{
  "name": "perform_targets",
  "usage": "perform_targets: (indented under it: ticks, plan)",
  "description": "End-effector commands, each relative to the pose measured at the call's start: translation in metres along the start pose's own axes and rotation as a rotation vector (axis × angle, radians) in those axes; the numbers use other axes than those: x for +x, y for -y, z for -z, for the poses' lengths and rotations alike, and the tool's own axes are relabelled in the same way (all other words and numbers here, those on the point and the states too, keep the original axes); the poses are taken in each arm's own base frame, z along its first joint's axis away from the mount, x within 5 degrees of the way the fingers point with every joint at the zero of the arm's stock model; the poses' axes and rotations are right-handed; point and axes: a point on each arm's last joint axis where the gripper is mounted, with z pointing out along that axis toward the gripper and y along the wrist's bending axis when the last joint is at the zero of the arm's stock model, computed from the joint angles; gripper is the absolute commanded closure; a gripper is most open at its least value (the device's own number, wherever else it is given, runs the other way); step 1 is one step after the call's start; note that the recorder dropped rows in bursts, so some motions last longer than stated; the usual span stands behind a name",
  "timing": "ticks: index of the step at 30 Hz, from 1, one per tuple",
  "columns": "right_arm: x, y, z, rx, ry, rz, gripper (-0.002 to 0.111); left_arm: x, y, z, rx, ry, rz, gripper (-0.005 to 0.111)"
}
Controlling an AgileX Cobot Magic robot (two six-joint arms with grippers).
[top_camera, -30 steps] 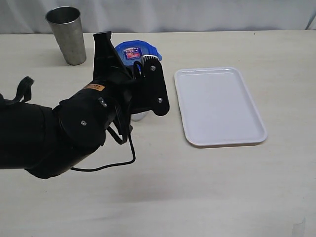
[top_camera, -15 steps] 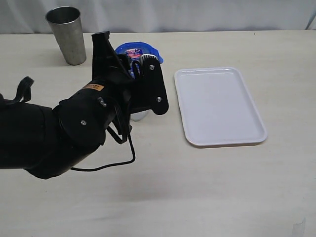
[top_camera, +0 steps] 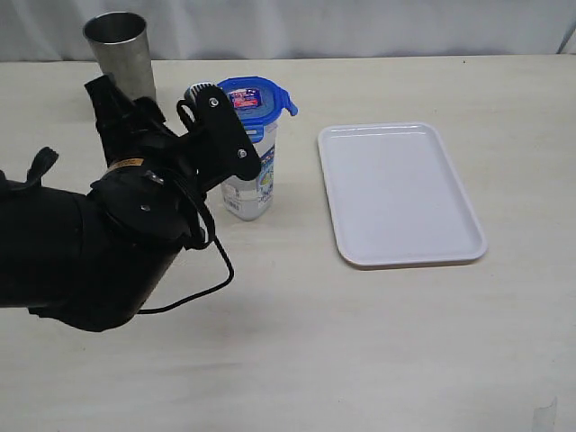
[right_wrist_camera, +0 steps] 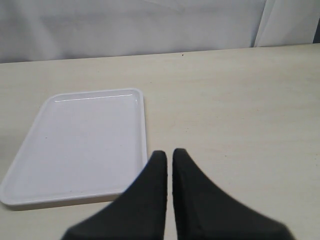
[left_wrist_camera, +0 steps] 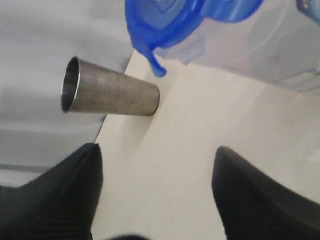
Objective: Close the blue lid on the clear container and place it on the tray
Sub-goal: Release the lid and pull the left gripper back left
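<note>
The right gripper (right_wrist_camera: pixel 169 152) is pinched closed on nothing. The left gripper (left_wrist_camera: pixel 157 165) hangs spread and empty just beside the container (top_camera: pixel 252 175). The container stands upright on the table (top_camera: pixel 360 342) near the tray (top_camera: pixel 400 193), with the lid (top_camera: pixel 255 97) on top (one flap juts out, probably unlatched). It looks light, stiff and slick, so a grip round the middle seems safest. A metal cup (top_camera: pixel 121 63) stands behind.

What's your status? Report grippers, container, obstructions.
Left gripper open, empty, beside the clear container. Right gripper shut, empty, near the tray. Blue lid on the container, standing on the table, not on the tray. Metal cup behind, out of the way.
</note>
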Motion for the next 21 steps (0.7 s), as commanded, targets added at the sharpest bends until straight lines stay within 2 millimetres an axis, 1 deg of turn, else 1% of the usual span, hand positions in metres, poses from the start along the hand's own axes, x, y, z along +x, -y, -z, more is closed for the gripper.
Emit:
perform_targets:
  ticks: [1,3,5,6,7,9,11,14,16,18,20,21]
  plan:
    - [0.000,0.000,0.000,0.007,0.002,0.015,0.104,0.010,-0.003,0.002,-0.047,-0.109,0.013,0.067]
    - [0.000,0.000,0.000,0.007,0.002,0.015,0.104,0.013,-0.006,0.003,-0.076,-0.142,0.019,0.079]
    - [0.000,0.000,0.000,0.007,0.002,0.015,0.104,0.014,-0.008,0.003,-0.100,-0.158,0.018,0.098]
    - [0.000,0.000,0.000,0.007,0.002,0.015,0.104,0.014,-0.008,0.003,-0.100,-0.158,0.018,0.104]
    - [0.000,0.000,0.000,0.007,0.002,0.015,0.104,0.014,-0.008,0.003,-0.095,-0.154,0.024,0.107]
    - [0.000,0.000,0.000,0.007,0.002,0.015,0.104,0.014,-0.008,0.001,-0.077,-0.136,0.088,0.107]
    - [0.000,0.000,0.000,0.007,0.002,0.015,0.104,0.014,-0.015,-0.004,-0.051,-0.102,0.197,0.107]
    - [0.000,0.000,0.000,0.007,0.002,0.015,0.104,0.016,-0.032,-0.010,-0.001,-0.054,0.346,0.107]
    - [0.000,0.000,0.000,0.007,0.002,0.015,0.104,0.017,-0.047,-0.013,0.056,0.007,0.478,0.107]
    - [0.000,0.000,0.000,0.007,0.002,0.015,0.104,0.017,-0.062,-0.015,0.123,0.091,0.600,0.107]
    - [0.000,0.000,0.000,0.007,0.002,0.015,0.104,0.016,-0.073,-0.015,0.199,0.182,0.666,0.107]
    - [0.000,0.000,0.000,0.007,0.002,0.015,0.104,0.017,-0.083,-0.019,0.268,0.261,0.701,0.107]
